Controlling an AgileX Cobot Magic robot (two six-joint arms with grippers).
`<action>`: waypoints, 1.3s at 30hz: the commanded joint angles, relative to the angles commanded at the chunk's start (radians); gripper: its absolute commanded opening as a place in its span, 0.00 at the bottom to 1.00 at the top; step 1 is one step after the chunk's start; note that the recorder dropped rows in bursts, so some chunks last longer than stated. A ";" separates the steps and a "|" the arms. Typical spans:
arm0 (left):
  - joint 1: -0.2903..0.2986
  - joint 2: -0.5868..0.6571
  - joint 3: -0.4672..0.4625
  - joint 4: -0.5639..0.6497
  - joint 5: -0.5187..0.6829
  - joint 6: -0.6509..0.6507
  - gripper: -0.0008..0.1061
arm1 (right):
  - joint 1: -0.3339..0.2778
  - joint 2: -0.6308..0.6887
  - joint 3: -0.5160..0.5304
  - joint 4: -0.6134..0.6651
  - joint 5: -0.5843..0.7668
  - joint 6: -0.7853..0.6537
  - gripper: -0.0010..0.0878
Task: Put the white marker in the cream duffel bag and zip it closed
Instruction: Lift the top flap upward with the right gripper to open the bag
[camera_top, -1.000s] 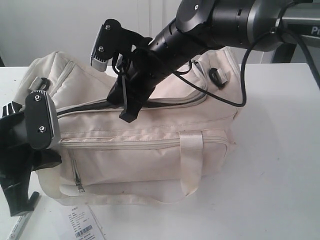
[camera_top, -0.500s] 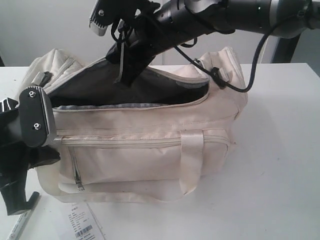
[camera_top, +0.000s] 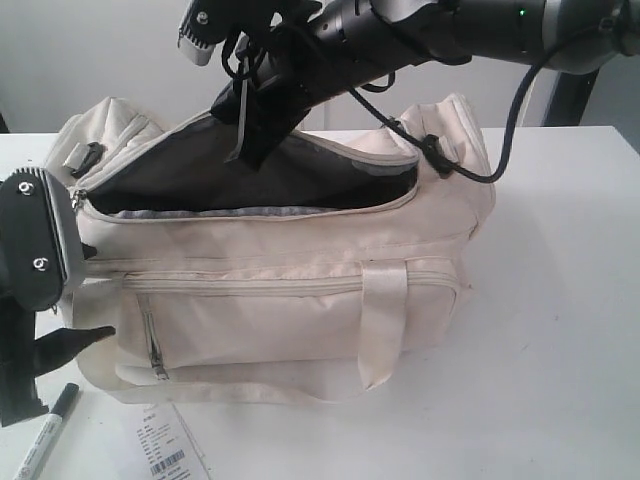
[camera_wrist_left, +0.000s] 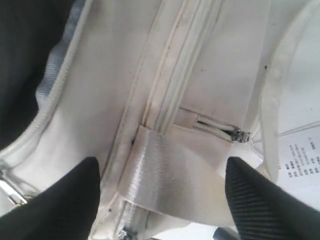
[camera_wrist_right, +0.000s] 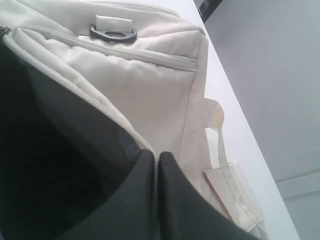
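Entry: labels first, then the surroundings.

Readable text: a barcode label (camera_top: 165, 447) lies flat on the table (camera_top: 560, 330) in front of the cream duffel bag (camera_top: 300, 300). It carries a barcode and rows of small dark print, too fine for me to read. The print on the white marker (camera_top: 40, 442) is also illegible.

Marker position: on the table off the bag's front left corner, outside the bag, with its dark cap end toward the bag and the label just beside it.

My left gripper (camera_wrist_left: 162, 165): jaws wide apart, holding nothing. My fingers (camera_wrist_left: 65, 200) straddle the shiny strap handle (camera_wrist_left: 165, 180) where it is sewn to the front panel. I cannot tell whether they touch the fabric. The pocket zip pull (camera_wrist_left: 240, 135) sits near one finger. In the exterior view this gripper stands at the bag's left end, directly over the marker's cap.

My right gripper (camera_top: 245, 150): jaws pressed together, pinching the rim of the top flap and holding it raised. The black lining (camera_top: 250, 175) shows in the open mouth.

In the way: my right arm reaches in from the right, and it and the raised flap hang over the back of the mouth. A black cable (camera_top: 470, 178) sags across the bag's right end. A black ring buckle (camera_wrist_right: 114, 32) sits on an end panel.
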 joint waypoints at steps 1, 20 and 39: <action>0.000 0.010 0.006 0.000 -0.023 0.000 0.66 | 0.000 0.000 0.000 0.000 0.000 0.000 0.01; 0.000 0.115 0.006 0.005 -0.027 0.017 0.01 | 0.000 0.000 0.000 0.000 -0.143 0.078 0.01; 0.000 0.115 0.006 0.005 -0.037 0.001 0.01 | 0.000 0.000 0.000 0.012 -0.556 0.235 0.01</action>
